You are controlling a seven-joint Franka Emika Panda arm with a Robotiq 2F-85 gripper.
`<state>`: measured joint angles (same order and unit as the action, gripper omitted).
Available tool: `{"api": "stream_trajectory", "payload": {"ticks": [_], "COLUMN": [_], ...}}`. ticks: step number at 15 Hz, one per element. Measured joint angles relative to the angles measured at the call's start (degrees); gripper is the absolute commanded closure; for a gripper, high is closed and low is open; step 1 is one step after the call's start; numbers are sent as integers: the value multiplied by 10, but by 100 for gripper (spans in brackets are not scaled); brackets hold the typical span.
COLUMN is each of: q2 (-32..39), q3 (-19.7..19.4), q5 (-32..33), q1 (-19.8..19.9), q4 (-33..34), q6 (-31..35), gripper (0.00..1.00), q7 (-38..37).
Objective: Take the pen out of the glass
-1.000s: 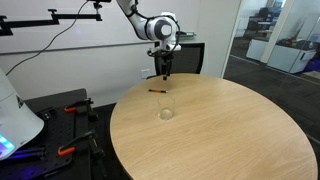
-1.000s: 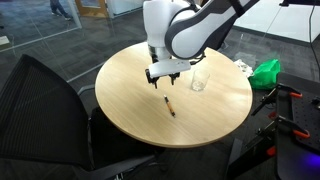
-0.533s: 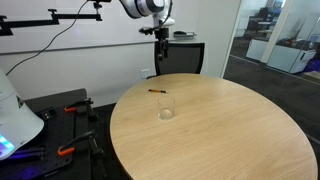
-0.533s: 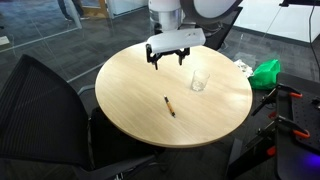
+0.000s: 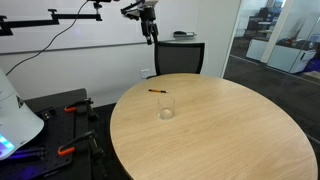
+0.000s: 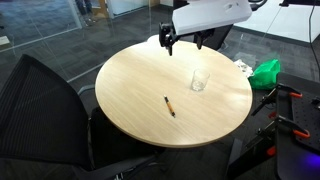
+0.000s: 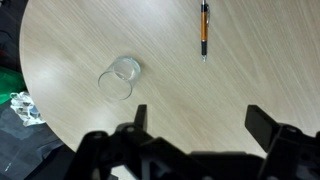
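Observation:
The pen [image 5: 157, 91] lies flat on the round wooden table [image 5: 230, 130], outside the glass. It also shows in an exterior view [image 6: 169, 105] and in the wrist view [image 7: 204, 27]. The clear glass [image 5: 166, 108] stands upright and empty on the table, apart from the pen; it also shows in an exterior view [image 6: 199, 80] and in the wrist view [image 7: 120, 78]. My gripper [image 5: 150, 28] is open and empty, high above the table's edge, as in an exterior view [image 6: 182, 41] and the wrist view [image 7: 202, 118].
A black office chair [image 6: 45, 105] stands close to the table's edge. Another dark chair [image 5: 182, 55] stands behind the table. A green object [image 6: 266, 72] lies beside the table. A white device [image 5: 15, 120] and a black stand sit at the side.
My gripper has risen from just above the table near the pen to high above the table. The pen and the glass have not moved.

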<state>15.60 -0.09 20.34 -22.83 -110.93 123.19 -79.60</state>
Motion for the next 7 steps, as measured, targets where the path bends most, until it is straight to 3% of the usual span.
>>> {"api": "stream_trajectory", "payload": {"ticks": [7], "q2": [-15], "q3": [3], "q5": [4], "q1": [1], "q4": [-16], "q6": [0], "gripper": [0], "q7": [-5]}}
